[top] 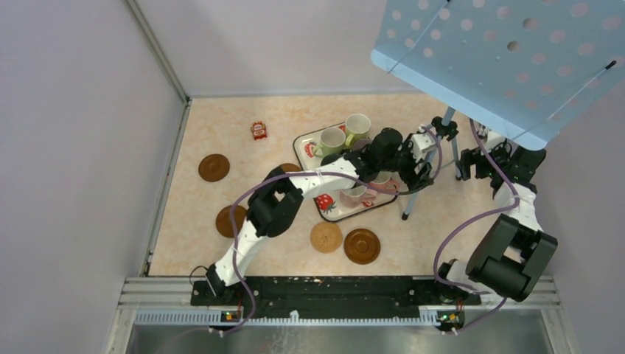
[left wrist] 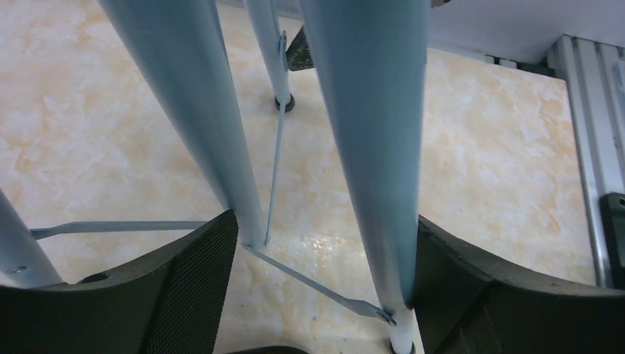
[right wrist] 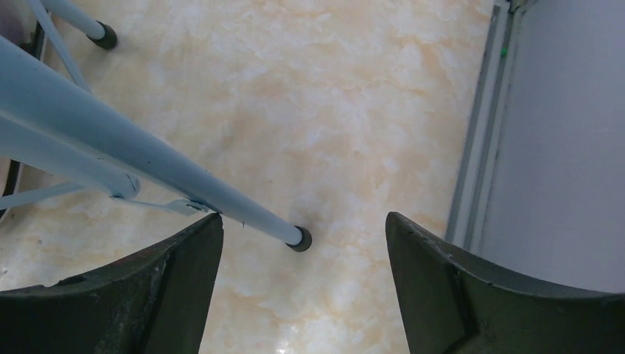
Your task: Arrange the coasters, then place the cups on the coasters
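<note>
Dark brown coasters [top: 214, 167] [top: 362, 245] and a tan coaster [top: 326, 237] lie flat on the table; two more brown ones peek out from under my left arm. Two yellow-green cups [top: 332, 140] [top: 358, 127] and a pink cup [top: 352, 194] stand on the strawberry tray [top: 304, 147]; other cups are hidden by the arm. My left gripper [top: 421, 171] [left wrist: 324, 221] is open past the tray, with blue stand legs [left wrist: 368, 110] between its fingers. My right gripper [top: 477, 161] [right wrist: 304, 217] is open and empty above a stand foot [right wrist: 298, 238].
A blue perforated stand top [top: 508, 59] overhangs the back right, its tripod legs [top: 413, 195] planted between tray and right arm. A small red packet [top: 259, 130] lies at the back. Walls close the left side and the right side [right wrist: 560, 147].
</note>
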You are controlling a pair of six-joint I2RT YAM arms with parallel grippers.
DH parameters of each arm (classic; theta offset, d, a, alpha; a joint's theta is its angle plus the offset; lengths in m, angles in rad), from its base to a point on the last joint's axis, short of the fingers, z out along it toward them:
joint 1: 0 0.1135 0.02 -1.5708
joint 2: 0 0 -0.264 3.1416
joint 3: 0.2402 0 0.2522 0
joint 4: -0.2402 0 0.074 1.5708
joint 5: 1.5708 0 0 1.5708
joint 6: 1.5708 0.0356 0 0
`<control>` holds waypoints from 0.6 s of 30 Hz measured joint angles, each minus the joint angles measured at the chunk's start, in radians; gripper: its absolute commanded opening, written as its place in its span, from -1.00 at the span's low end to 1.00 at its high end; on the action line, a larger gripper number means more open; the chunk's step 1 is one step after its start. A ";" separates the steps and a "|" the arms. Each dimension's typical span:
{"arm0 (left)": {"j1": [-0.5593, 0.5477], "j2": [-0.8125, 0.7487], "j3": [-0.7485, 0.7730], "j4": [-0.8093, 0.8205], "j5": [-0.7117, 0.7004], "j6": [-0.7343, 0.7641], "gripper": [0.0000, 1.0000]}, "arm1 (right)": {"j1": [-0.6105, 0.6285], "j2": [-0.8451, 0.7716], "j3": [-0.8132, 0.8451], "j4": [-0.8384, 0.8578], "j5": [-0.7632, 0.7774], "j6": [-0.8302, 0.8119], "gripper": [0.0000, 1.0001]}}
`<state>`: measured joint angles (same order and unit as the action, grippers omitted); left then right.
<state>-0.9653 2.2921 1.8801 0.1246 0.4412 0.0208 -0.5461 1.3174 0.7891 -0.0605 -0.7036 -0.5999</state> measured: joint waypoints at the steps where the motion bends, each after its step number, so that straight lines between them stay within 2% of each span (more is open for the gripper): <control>1: 0.000 0.011 0.016 0.003 -0.010 0.000 0.74 | -0.002 0.003 0.005 0.003 0.001 0.000 0.60; 9: 0.000 0.104 0.150 0.005 -0.058 0.009 0.81 | -0.017 0.016 0.055 0.005 0.000 -0.019 0.60; 18: -0.003 0.196 0.265 0.027 -0.101 0.017 0.87 | -0.036 0.014 0.058 -0.098 -0.002 -0.069 0.60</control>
<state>-0.9688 2.4886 2.1452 0.1513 0.3401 0.0376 -0.5819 1.3315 0.8474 -0.1585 -0.7059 -0.6689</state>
